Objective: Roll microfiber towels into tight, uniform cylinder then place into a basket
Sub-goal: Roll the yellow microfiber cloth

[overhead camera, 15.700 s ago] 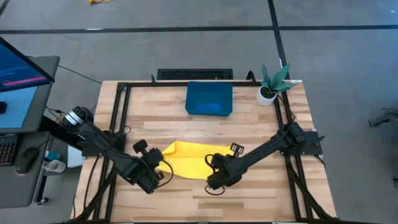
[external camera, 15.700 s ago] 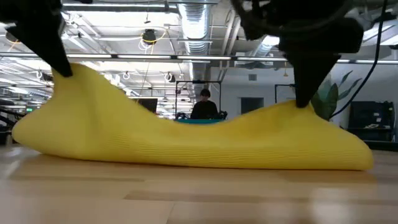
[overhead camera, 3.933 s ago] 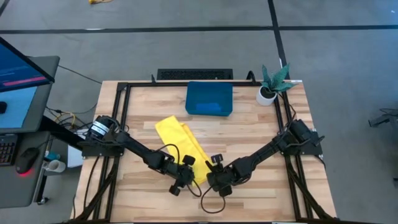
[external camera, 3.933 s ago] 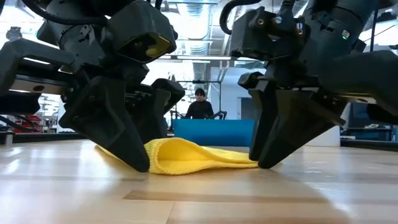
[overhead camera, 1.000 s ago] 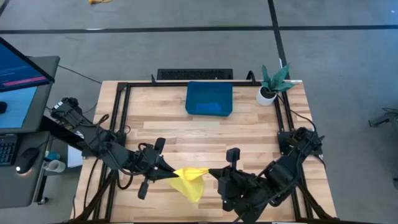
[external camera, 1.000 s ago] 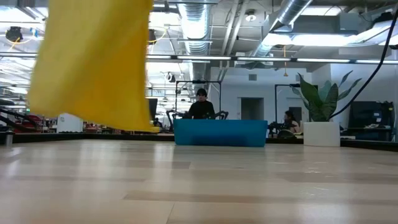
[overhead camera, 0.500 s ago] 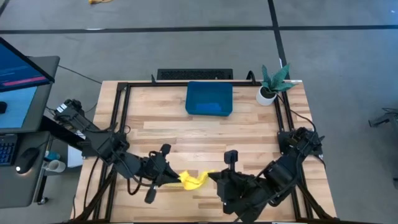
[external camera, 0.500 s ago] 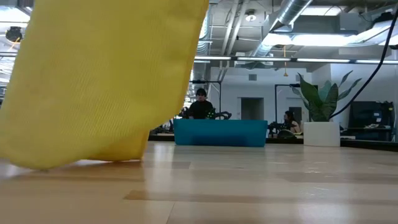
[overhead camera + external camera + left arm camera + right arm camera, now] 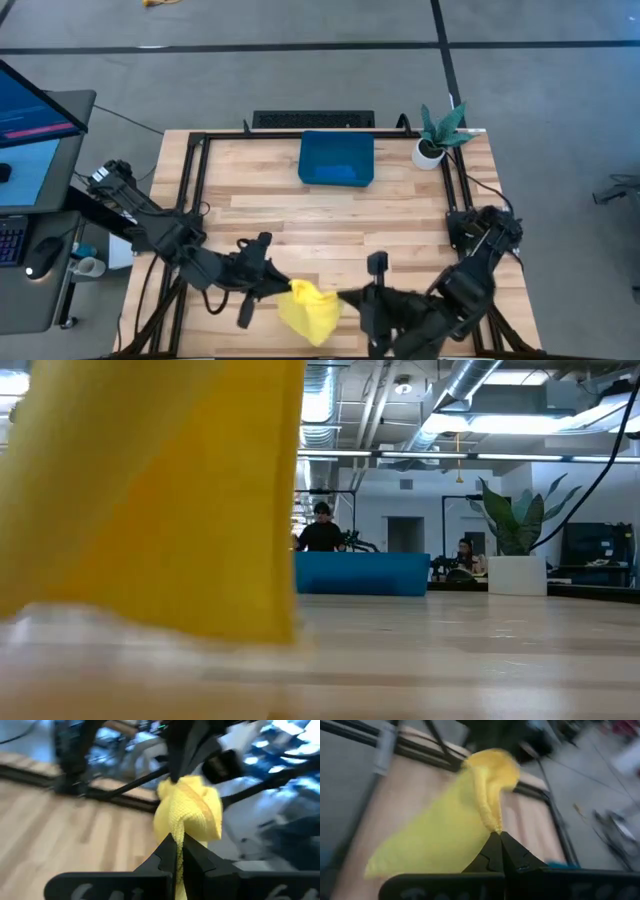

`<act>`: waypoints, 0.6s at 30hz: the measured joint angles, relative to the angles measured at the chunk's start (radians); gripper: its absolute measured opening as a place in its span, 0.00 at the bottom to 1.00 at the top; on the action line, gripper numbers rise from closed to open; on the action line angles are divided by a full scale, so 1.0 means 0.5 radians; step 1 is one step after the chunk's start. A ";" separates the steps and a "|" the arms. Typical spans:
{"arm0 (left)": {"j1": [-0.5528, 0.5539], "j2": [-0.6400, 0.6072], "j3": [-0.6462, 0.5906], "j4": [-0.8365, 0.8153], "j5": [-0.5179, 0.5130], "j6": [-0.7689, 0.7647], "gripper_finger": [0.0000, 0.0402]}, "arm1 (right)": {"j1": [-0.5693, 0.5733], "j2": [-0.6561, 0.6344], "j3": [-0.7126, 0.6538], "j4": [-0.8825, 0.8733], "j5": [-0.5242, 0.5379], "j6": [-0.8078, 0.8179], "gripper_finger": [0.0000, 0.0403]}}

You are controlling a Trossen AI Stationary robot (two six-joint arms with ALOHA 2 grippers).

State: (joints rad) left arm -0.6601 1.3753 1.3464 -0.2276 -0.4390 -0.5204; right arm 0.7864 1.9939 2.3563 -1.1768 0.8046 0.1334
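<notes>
Towel now bunched: bright yellow microfiber cloth (image 9: 309, 309), lifted a second ago, sags between left gripper (image 9: 282, 290) and right gripper (image 9: 345, 296), both clenching it; rolling remains undone.

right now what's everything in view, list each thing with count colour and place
bright yellow microfiber towel: one, hanging bunched between both tools at the table's near edge
shallow dark teal-blue rectangular basket: one, far middle of the table; nothing can be made out in it
small white pot with a green plant: one, far right corner, beside the basket
light wooden table: one, under a black frame
computer monitor: one, blue screen, off the table's left side
people: two, in the room behind the basket
left tool: shut on the towel's left end
right tool: shut on its right end
</notes>
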 joint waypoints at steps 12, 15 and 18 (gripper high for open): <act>0.304 0.037 -0.019 -0.812 -0.852 0.486 0.00 | -0.572 0.021 -0.240 -0.561 0.092 0.518 0.00; 0.405 0.037 -0.018 -0.840 -0.723 0.574 0.00 | -0.671 0.011 -0.260 -0.554 0.076 0.473 0.00; 0.443 0.037 -0.018 -0.840 -0.634 0.616 0.00 | -0.712 0.014 -0.267 -0.556 0.072 0.451 0.00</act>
State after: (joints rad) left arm -0.4387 1.3937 1.3373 -0.6474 -0.7562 -0.2125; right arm 0.4306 2.0006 2.2227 -1.4548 0.8408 0.3592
